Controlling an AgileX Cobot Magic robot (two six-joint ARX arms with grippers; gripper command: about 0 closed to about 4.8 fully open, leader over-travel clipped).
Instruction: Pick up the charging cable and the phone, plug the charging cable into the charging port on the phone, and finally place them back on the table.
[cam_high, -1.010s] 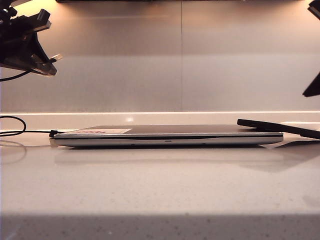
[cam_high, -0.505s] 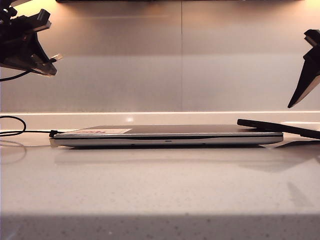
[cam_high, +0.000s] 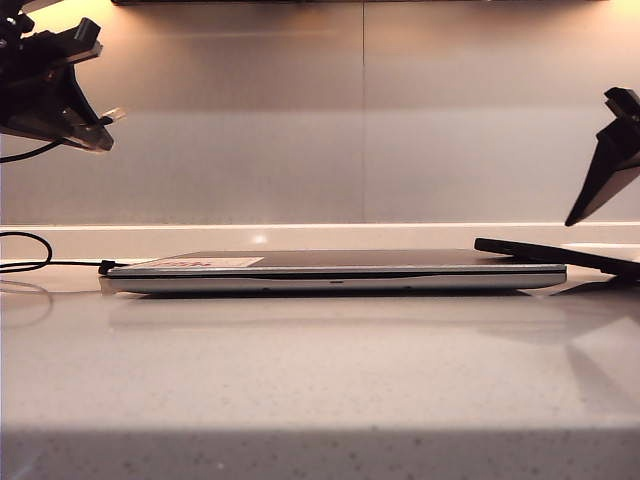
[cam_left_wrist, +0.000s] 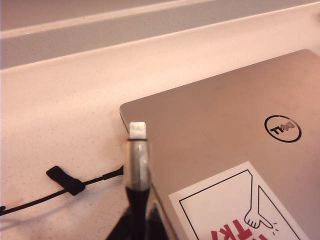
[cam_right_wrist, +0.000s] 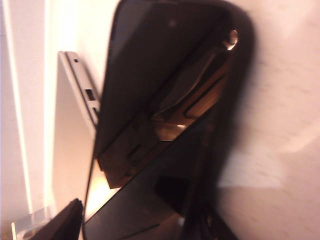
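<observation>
On the table (cam_high: 320, 380), the phone (cam_right_wrist: 165, 125) lies below the right gripper's (cam_right_wrist: 130, 225) spread jaws

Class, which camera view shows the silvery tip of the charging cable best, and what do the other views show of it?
The left wrist view: the charging cable tip fills the middle, sharp, pinched in the shut left claw. The exterior view shows the tip only as a tiny pale speck at that claw, upper left. The right wrist view does not show it.
</observation>
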